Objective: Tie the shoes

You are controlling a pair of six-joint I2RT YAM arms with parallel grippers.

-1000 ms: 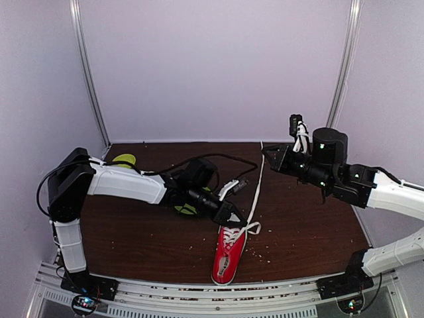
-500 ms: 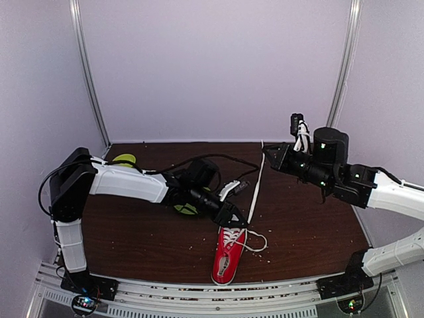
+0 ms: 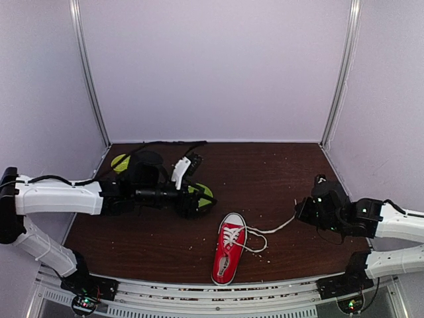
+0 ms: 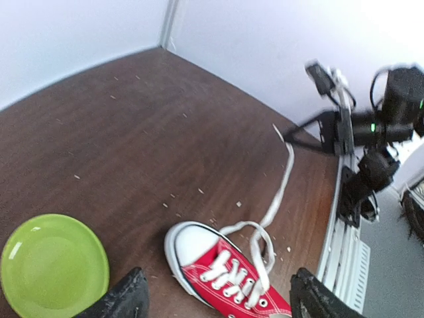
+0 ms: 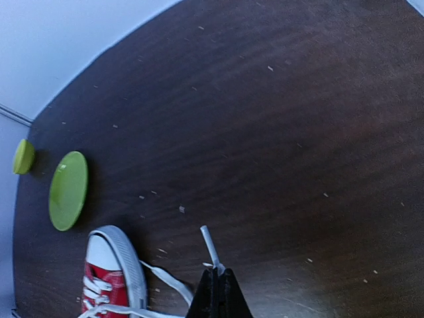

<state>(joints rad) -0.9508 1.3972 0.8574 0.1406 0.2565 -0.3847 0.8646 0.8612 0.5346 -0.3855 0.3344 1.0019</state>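
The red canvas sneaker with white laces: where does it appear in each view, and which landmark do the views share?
Top external: red canvas sneaker lies low in the centre, toe pointing away.
Left wrist: sneaker at the bottom centre, cut by the lower edge.
Right wrist: sneaker's toe part in the bottom left corner.
Shared landmark: lime-green round plate, left of the toe in every view.

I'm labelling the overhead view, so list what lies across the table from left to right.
small green item → green plate → red sneaker → white lace running out to the right → right tool, shut on the lace's end.
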